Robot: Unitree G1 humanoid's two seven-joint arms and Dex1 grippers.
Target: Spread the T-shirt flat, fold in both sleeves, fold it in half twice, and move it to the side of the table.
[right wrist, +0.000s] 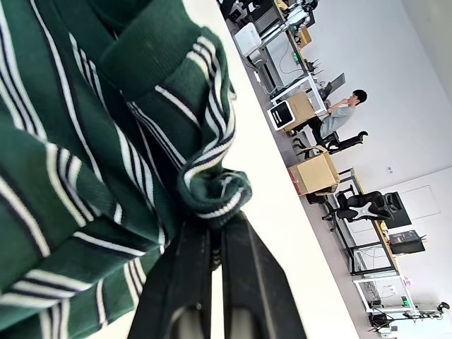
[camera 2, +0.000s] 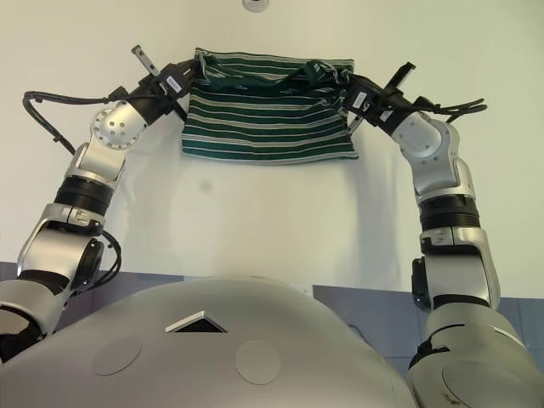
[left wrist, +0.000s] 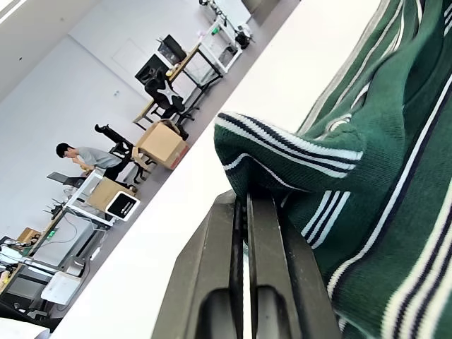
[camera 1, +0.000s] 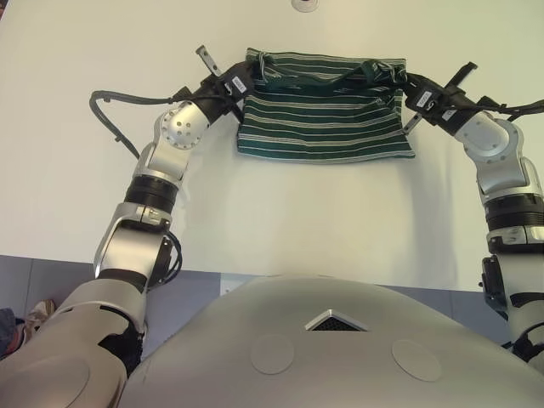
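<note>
A dark green T-shirt (camera 1: 323,119) with thin white stripes lies folded into a wide rectangle at the far middle of the white table (camera 1: 280,229). My left gripper (camera 1: 252,78) is shut on the shirt's far left corner, and the pinched cloth (left wrist: 282,159) bunches just beyond the black fingers (left wrist: 265,261). My right gripper (camera 1: 399,83) is shut on the far right corner, where a knot of striped fabric (right wrist: 215,187) sits at the fingertips (right wrist: 233,268). The shirt's far edge lies flat behind a band of cloth sagging between the two grippers; its near edge rests on the table.
The table is bare on both sides of the shirt and in front of it. A small round grey fitting (camera 1: 304,4) sits at the table's far edge. Black cables (camera 1: 115,106) loop out from my left forearm over the table.
</note>
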